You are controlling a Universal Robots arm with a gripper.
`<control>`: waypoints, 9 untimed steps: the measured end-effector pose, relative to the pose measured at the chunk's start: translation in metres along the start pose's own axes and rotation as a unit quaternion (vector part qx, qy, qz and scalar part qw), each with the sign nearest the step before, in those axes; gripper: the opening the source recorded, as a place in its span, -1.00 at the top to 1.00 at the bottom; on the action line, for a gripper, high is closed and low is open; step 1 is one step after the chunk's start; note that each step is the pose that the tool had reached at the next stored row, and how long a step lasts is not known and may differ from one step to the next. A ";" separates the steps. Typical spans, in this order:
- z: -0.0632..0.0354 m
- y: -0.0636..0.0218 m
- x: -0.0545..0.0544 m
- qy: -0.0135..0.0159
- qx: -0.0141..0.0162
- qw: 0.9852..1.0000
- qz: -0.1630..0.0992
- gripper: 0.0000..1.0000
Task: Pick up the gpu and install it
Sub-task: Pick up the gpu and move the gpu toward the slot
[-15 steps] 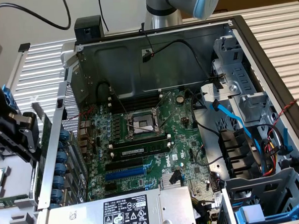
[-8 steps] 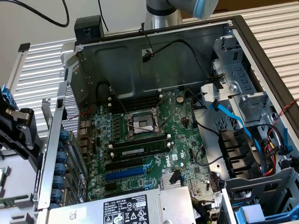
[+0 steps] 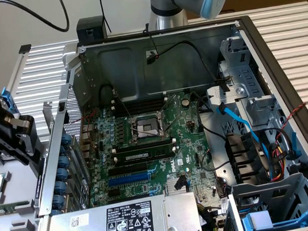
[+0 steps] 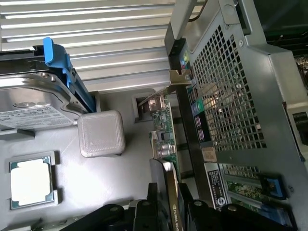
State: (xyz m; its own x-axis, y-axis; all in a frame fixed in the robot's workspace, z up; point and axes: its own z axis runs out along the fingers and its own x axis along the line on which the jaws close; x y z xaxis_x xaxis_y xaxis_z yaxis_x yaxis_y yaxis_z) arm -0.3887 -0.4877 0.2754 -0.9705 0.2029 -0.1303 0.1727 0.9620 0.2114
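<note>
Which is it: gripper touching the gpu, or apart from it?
Touching. In the wrist view the gripper has its fingers flush against both faces of the gpu, with no gap showing on either side.

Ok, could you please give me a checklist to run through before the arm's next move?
1. Gripper closed on the gpu: ok.
2. Gpu lifted free of the grey tray: cannot tell.
3. Gpu clear of the case's perforated wall: cannot tell.
4. Blue slot on the motherboard empty: ok.
5. Black cable beside that slot out of the way: cannot tell.
</note>
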 end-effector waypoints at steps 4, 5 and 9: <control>-0.0018 -0.0004 -0.004 0.010 0.002 1.000 0.002 0.40; -0.0019 -0.0004 -0.006 0.012 0.002 1.000 0.002 0.40; -0.0016 -0.0011 -0.014 0.014 0.003 1.000 0.003 0.40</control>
State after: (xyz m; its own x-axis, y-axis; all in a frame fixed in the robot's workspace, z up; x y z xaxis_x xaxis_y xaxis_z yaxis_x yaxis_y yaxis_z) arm -0.3759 -0.4918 0.2785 -0.9739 0.2028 -0.1018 0.1787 0.9620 0.2063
